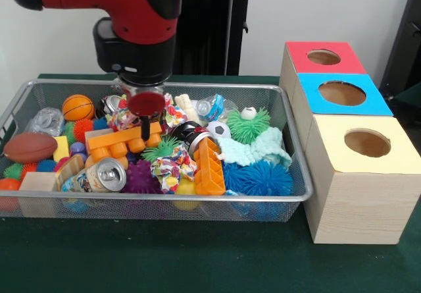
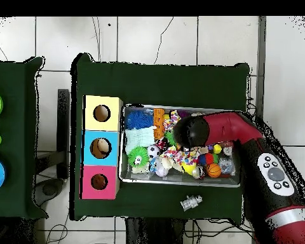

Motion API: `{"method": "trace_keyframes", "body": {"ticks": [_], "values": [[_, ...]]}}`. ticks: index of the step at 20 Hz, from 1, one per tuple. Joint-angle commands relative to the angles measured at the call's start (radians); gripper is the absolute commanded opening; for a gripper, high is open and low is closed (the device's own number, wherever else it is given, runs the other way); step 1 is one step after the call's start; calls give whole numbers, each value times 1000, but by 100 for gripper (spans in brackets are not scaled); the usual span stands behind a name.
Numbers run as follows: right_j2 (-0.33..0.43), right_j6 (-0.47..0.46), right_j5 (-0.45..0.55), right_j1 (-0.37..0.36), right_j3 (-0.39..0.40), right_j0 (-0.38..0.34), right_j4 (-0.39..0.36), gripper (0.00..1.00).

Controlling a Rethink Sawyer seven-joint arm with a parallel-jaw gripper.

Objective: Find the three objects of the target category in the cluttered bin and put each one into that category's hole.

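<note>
Gripper (image 1: 143, 125) lowered into the left-centre of the wire bin (image 1: 289, 194), tips at the top of an orange toy block (image 1: 125, 143) with round studs along its lower edge; contact or grasp cannot be confirmed, and finger spacing cannot be told because a red disc on the wrist covers the tips. Arm (image 1: 125, 16) descending vertically from above, red upper housing over a black wrist section, positioned above the bin's rear-left portion. In the overhead view, arm (image 2: 244, 136) reaching in from the side opposite the boxes, black wrist end (image 2: 192, 130) over the middle of the bin (image 2: 180, 183). Immediately beside the gripper: a crumpled multicoloured cloth (image 1: 172, 168) in front and to the right, a green spiky ball (image 1: 158, 151) between block and cloth, a small basketball (image 1: 77, 107) to the rear left. Further out: a drinks can (image 1: 105, 176) lying on its side at the front left, a brown toy football (image 1: 29, 147) at the left wall, a second orange ridged block (image 1: 209, 169) standing tilted at centre, blue spiky balls (image 1: 260, 178) at the front right, a pale green knitted cloth (image 1: 253, 149) behind them, a miniature soccer ball (image 1: 219, 130) near centre. Outside the bin, on the right: three wooden boxes in a row, each with a round hole, tops red (image 1: 325, 57), blue (image 1: 342, 93) and yellow (image 1: 365, 143), yellow nearest the camera.
</note>
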Motion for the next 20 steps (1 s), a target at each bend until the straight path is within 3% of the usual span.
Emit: {"method": "trace_keyframes", "body": {"ticks": [1, 4, 9, 18, 19, 20], "values": [[-38, -149, 86, 66, -50, 11, -109, 100], [-41, -127, 59, 80, -59, 8, -123, 100], [-16, -171, 24, 85, -39, -9, -148, 100], [1, -135, -3, 94, -33, -28, -134, 100], [-23, -38, -12, 94, -48, -18, -120, 100], [-13, -7, -32, 97, -45, -26, -96, 100]]}}
